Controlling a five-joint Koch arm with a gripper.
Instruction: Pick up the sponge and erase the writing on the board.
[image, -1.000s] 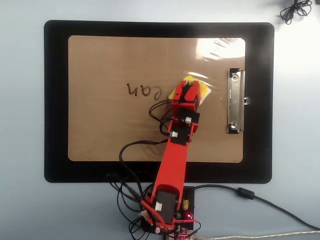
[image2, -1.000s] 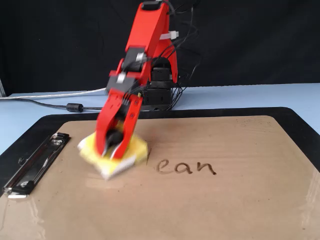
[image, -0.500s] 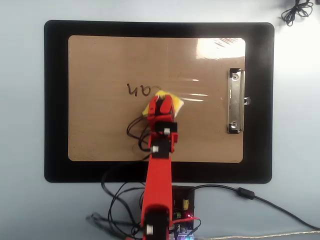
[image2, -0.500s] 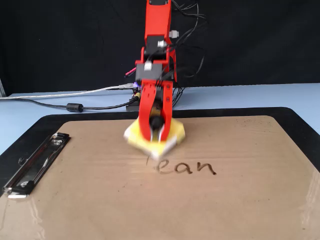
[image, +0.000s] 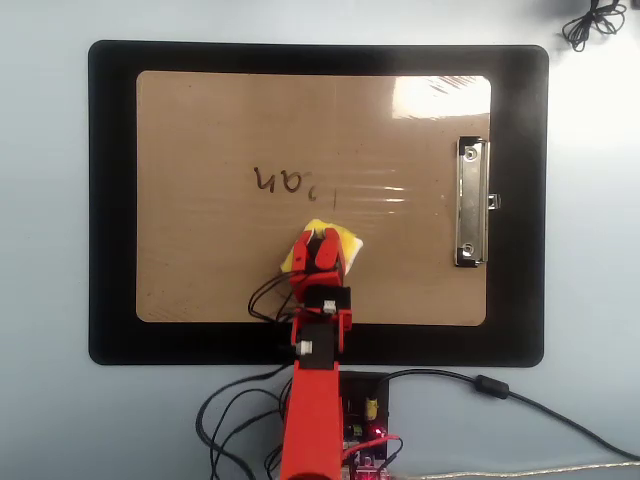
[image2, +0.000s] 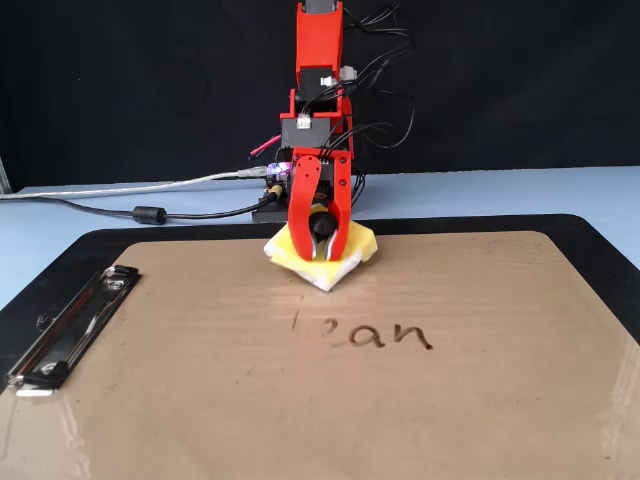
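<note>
Sponge (image2: 322, 256) flat on board (image2: 330, 400) — black knob clamped between jaws, near writing (image2: 375, 333).

The yellow, white-edged sponge (image2: 322, 252) lay flat at frame centre on the tan clipboard board (image2: 480, 400), its black knob facing up. The partly erased writing (image2: 385, 335), reading "ean", sat just below it in the fixed view.

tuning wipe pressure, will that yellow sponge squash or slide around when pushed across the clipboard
The sponge looks soft and light, so it will probably compress under pressure. The clipboard shows glossy reflections, so the sponge should glide easily. The gripper has its fingers closed around the black knob, so the sponge may twist about it.
</note>
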